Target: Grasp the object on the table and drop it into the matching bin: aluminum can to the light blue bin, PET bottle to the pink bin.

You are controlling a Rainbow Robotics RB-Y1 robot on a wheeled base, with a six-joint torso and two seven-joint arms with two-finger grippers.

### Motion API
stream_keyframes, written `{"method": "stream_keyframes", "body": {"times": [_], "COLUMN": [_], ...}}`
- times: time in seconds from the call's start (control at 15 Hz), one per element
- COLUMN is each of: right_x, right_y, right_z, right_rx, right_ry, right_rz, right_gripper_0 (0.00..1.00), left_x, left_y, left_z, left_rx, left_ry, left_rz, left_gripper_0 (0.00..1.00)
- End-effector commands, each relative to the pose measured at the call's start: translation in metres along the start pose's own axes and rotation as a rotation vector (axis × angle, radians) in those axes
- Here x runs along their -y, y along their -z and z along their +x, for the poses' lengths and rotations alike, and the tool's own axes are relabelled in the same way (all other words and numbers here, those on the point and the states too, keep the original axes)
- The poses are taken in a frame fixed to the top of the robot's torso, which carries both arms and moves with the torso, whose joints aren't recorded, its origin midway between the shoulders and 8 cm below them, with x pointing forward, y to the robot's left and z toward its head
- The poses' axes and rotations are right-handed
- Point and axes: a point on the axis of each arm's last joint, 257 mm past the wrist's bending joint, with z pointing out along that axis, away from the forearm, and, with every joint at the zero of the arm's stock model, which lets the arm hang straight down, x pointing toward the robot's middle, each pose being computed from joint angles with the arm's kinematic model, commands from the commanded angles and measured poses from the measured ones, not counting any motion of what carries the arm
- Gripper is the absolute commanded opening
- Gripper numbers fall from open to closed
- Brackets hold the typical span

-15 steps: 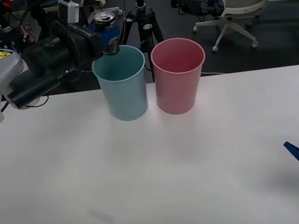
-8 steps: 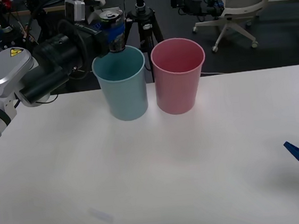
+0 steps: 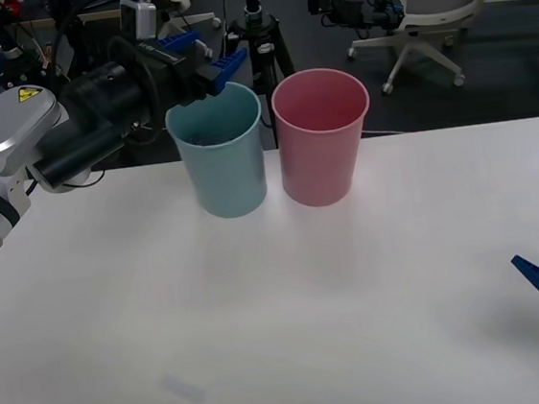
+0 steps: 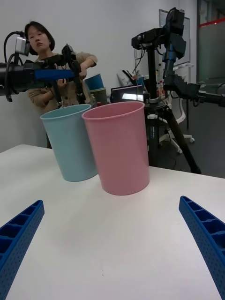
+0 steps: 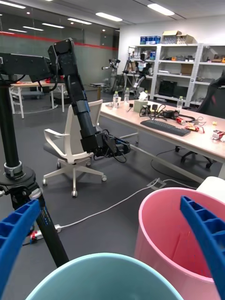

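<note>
Light blue bin (image 3: pixel 219 159), pink bin (image 3: pixel 322 139), white table (image 3: pixel 281 307)

White table (image 3: pixel 289 296) with rounded corners. Standing upright at its far edge: light blue bin (image 3: pixel 219 159) left, pink bin (image 3: pixel 323 143) just beside it on the right. Faint smudge (image 3: pixel 183 390) near-left on the tabletop.

Your front camera looked down and forward over the table (image 3: pixel 290 306). Your right wrist camera sat well above the tabletop, facing both bins from a distance. Your left wrist camera hung close above the light blue bin (image 5: pixel 110 279) and pink bin (image 5: pixel 176 234), facing the room beyond.
</note>
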Motion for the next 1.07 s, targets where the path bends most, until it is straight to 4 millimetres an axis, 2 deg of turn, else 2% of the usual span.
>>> {"method": "stream_keyframes", "body": {"times": [0.07,0.6,0.8,1.07], "right_x": [0.000,0.000,0.000,0.000], "right_y": [0.000,0.000,0.000,0.000], "right_z": [0.000,0.000,0.000,0.000], "right_rx": [0.000,0.000,0.000,0.000], "right_ry": [0.000,0.000,0.000,0.000], "right_rz": [0.000,0.000,0.000,0.000], "right_gripper_0": [1.00,1.00,1.00,1.00], "left_x": [0.002,0.007,0.006,0.002], "left_y": [0.000,0.003,0.024,0.063], "left_z": [0.001,0.000,-0.001,-0.005], "left_rx": [-0.001,-0.004,0.006,0.016], "left_ry": [-0.007,-0.028,-0.018,-0.029], "left_rz": [0.008,0.031,0.045,0.050], "left_gripper_0": [1.00,1.00,1.00,1.00]}}
